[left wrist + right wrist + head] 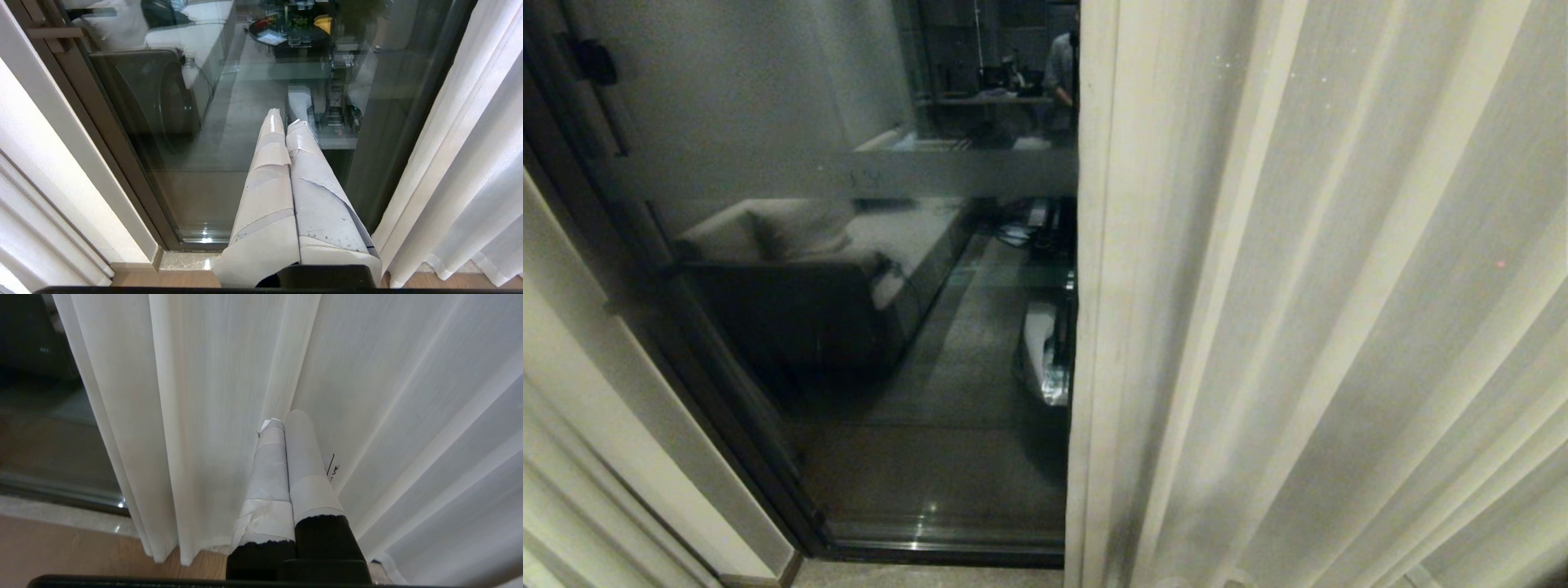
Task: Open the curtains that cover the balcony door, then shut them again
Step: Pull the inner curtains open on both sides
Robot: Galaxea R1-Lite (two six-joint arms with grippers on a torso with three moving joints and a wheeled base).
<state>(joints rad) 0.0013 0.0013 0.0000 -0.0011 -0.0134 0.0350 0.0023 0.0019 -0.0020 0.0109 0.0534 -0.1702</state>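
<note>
Low down, the left gripper (284,121) has its two long fingers (267,192), wrapped in worn, peeling pale tape, pressed flat together with nothing between them. It points at the lower glass of the balcony door (212,134), a tall pane in a dark brown-black metal frame, and hangs apart from it. Only the left wrist view shows this gripper; its base is cut off by the dark camera mount.

The right gripper (282,417) is likewise closed and empty, its tape-wrapped fingers (267,477) side by side, black at the base. Its tips lie against or just before a fold of the right curtain panel (367,396), a cream, finely woven fabric in soft vertical pleats; whether they touch the cloth cannot be told. A small dark mark shows on the fabric beside the fingers, too small to read.

From the head view neither arm shows. The right curtain panel fills the right half, its straight hemmed edge falling down the middle, and hides that side of the door. The left curtain panel (572,490) is only a sliver at the lower left corner, beside a cream wall strip (621,384). Between them the door glass stands uncovered, crossed by a frosted horizontal band (849,173), with a dark handle (596,61) near the top left. Dim reflections of a pale sofa (792,237) and a person (1062,69) are hard to make out.
</note>
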